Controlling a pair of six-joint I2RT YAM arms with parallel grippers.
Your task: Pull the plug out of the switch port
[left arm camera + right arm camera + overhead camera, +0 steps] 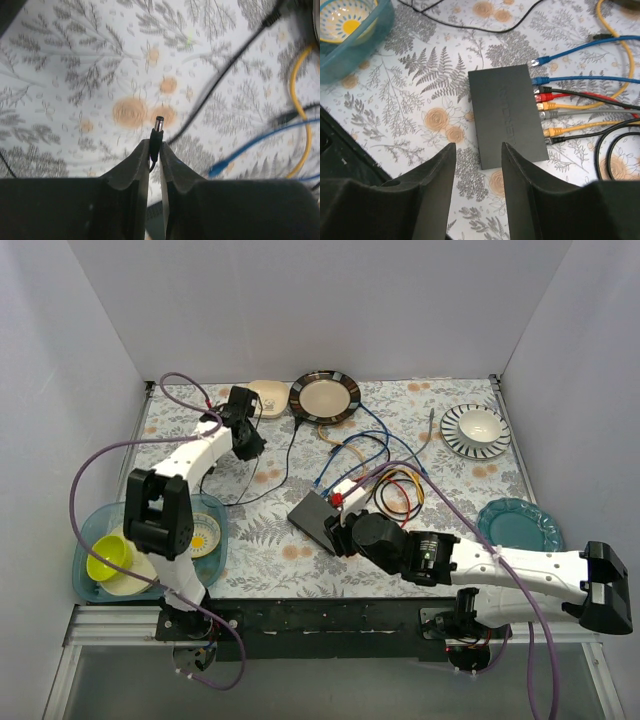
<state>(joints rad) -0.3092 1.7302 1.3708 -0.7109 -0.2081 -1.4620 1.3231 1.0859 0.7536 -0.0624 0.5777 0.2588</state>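
- The left arm reaches toward the far-left corner of the table (262, 545). Its wrist is bent down, and the left gripper (156, 150) hangs above the cloth.
- Its fingers are clamped on a black barrel plug (157, 131), whose metal tip pokes out past the fingertips.
- The right arm stretches low from the near-right edge toward the middle. The right gripper (478, 146) has its jaws partly open and grips nothing, poised over the near end of the switch (507, 115).
- The switch lies flat around the middle of the tabletop, slightly nearer the front edge and well apart from the left gripper.
- A row of coloured cables (549, 106) sits in the sockets along one long edge.
- A loose blue cable end (536, 62) lies just beside that edge.
- A teal tub (88, 525) holding bowls sits at the near-left corner.
- A dark-rimmed plate (324, 395) stands at the far edge, and a striped dish (476, 430) sits toward the far-right corner.
- A teal plate (518, 523) lies by the right edge.
- A fern-and-flower cloth covers the table, with plain white walls around it.
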